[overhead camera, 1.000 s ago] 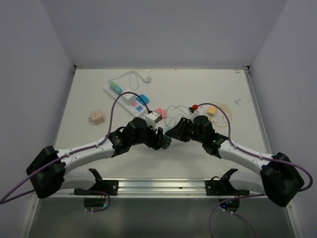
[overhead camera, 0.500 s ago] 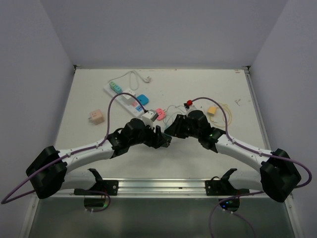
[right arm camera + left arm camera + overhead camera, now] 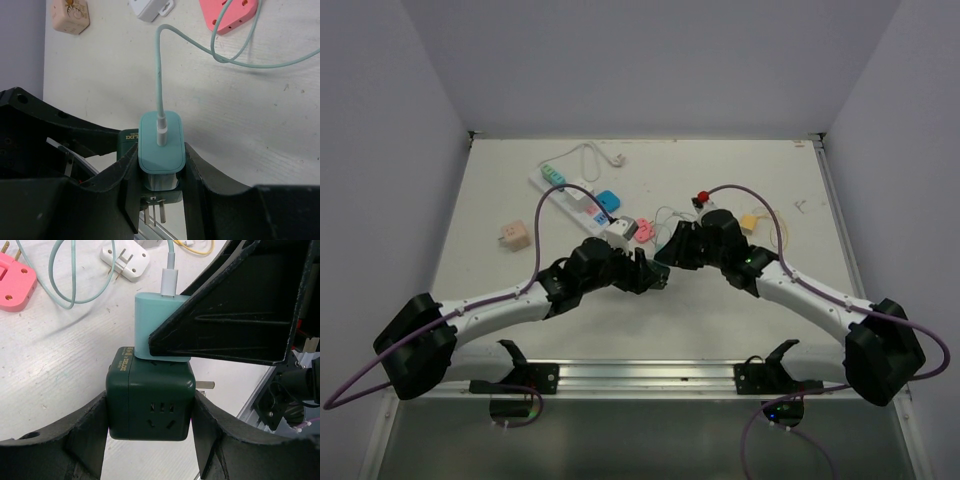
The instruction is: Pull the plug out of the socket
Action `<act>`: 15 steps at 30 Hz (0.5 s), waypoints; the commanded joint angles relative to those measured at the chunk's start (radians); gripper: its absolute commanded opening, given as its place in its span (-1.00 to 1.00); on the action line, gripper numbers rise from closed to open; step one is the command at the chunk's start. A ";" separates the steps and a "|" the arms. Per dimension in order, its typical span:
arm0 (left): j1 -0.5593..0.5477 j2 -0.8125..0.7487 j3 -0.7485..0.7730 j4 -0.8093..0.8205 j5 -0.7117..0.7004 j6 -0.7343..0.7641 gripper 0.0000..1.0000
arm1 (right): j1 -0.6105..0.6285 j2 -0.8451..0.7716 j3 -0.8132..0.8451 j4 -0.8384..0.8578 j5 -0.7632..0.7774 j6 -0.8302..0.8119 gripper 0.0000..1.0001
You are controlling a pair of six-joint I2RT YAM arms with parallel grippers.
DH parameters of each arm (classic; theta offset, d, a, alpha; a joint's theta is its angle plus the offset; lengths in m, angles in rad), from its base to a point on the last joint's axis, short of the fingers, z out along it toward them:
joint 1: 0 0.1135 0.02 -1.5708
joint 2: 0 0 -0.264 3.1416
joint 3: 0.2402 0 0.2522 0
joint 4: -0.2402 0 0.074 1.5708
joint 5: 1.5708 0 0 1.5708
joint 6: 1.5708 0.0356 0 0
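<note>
Clamping the dark green cube socket (image 3: 150,400) between its two black fingers, the left gripper (image 3: 150,420) is bracing it over the white table (image 3: 60,365). Its jaws are pressing on opposite faces of the cube, whose own metal prongs (image 3: 205,385) are sticking out on one side. The cube is not resting on the table but hanging well clear of it.

Sitting directly on the cube's top face is the teal charger plug (image 3: 152,325). The right gripper (image 3: 160,172) is pinching that plug across its narrow body, jaws closing on both flanks. In the left wrist view the plug's base is lying flush against the cube with no gap showing. I am judging from this that both grips are made and the separation itself is not yet done. What is remaining is drawing the plug straight away from the cube while the left arm is holding the cube firm.

Beyond the cube, the plug's teal cable (image 3: 160,65) is looping loosely across the table toward a pink adapter (image 3: 230,12) and a small white plug (image 3: 150,7), both lying well apart from the cube. Farther out, a peach cube (image 3: 513,236) is resting off to the green cube's left. A long white power strip (image 3: 575,197) with coloured outlets is lying beyond it near the back of the table, touched by neither arm.
</note>
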 commanded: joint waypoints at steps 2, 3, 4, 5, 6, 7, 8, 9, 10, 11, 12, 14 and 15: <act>-0.076 0.019 -0.063 -0.237 0.196 -0.021 -1.00 | -0.133 -0.038 0.121 0.214 0.338 -0.059 -1.00; -0.076 0.020 -0.064 -0.235 0.196 -0.025 -1.00 | -0.136 -0.043 0.120 0.218 0.342 -0.065 -1.00; -0.076 0.019 -0.067 -0.232 0.202 -0.028 -1.00 | -0.137 -0.046 0.117 0.226 0.348 -0.066 -1.00; -0.076 0.017 -0.072 -0.231 0.205 -0.032 -1.00 | -0.142 -0.055 0.111 0.241 0.355 -0.068 -1.00; -0.076 0.017 -0.073 -0.229 0.207 -0.035 -1.00 | -0.145 -0.057 0.108 0.246 0.359 -0.069 -1.00; -0.078 0.016 -0.075 -0.232 0.210 -0.036 -1.00 | -0.148 -0.058 0.106 0.251 0.362 -0.071 -1.00; -0.078 0.013 -0.075 -0.234 0.212 -0.036 -1.00 | -0.157 -0.058 0.109 0.257 0.362 -0.075 -1.00; -0.078 0.011 -0.076 -0.240 0.215 -0.036 -1.00 | -0.159 -0.058 0.111 0.257 0.364 -0.083 -1.00; -0.079 0.009 -0.075 -0.243 0.221 -0.035 -1.00 | -0.162 -0.058 0.114 0.258 0.371 -0.086 -1.00; -0.078 0.009 -0.075 -0.246 0.225 -0.033 -1.00 | -0.167 -0.058 0.118 0.263 0.375 -0.094 -1.00; -0.079 0.009 -0.076 -0.246 0.232 -0.035 -1.00 | -0.171 -0.060 0.121 0.261 0.384 -0.100 -1.00; -0.084 0.003 -0.092 -0.241 0.233 -0.041 -1.00 | -0.183 -0.063 0.125 0.258 0.408 -0.105 -1.00; -0.088 -0.006 -0.096 -0.237 0.232 -0.051 -1.00 | -0.190 -0.066 0.125 0.261 0.408 -0.109 -1.00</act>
